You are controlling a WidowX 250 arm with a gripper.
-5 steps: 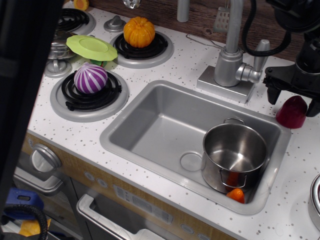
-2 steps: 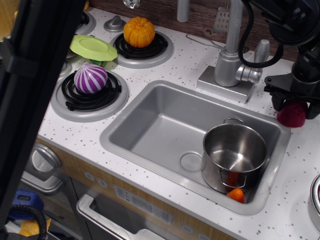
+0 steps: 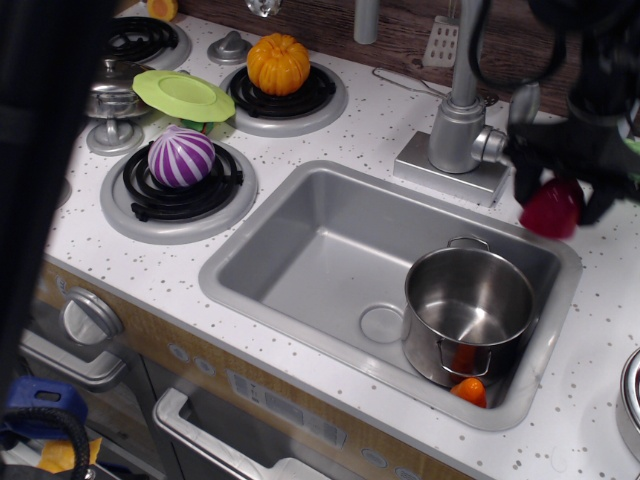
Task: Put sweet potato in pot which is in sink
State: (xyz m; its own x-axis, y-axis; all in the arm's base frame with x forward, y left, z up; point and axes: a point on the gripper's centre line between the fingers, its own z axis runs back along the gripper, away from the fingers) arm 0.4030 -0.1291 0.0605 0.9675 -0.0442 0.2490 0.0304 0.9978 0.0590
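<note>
The sweet potato (image 3: 550, 208) is a glossy maroon toy, held between my black gripper's (image 3: 558, 192) fingers above the sink's back right rim. The gripper is shut on it and looks blurred from motion. The steel pot (image 3: 469, 310) stands upright and empty in the front right corner of the grey sink (image 3: 300, 255). The sweet potato is up and to the right of the pot, apart from it.
A small orange toy piece (image 3: 470, 391) lies in the sink beside the pot. The silver faucet (image 3: 460, 120) stands just left of the gripper. An orange pumpkin (image 3: 278, 63), a purple striped vegetable (image 3: 181, 157) and a green plate (image 3: 183, 95) are on the stove at left.
The gripper came down around the sweet potato, shut on it, and lifted it up and left from the counter toward the sink. The pot has not moved.
</note>
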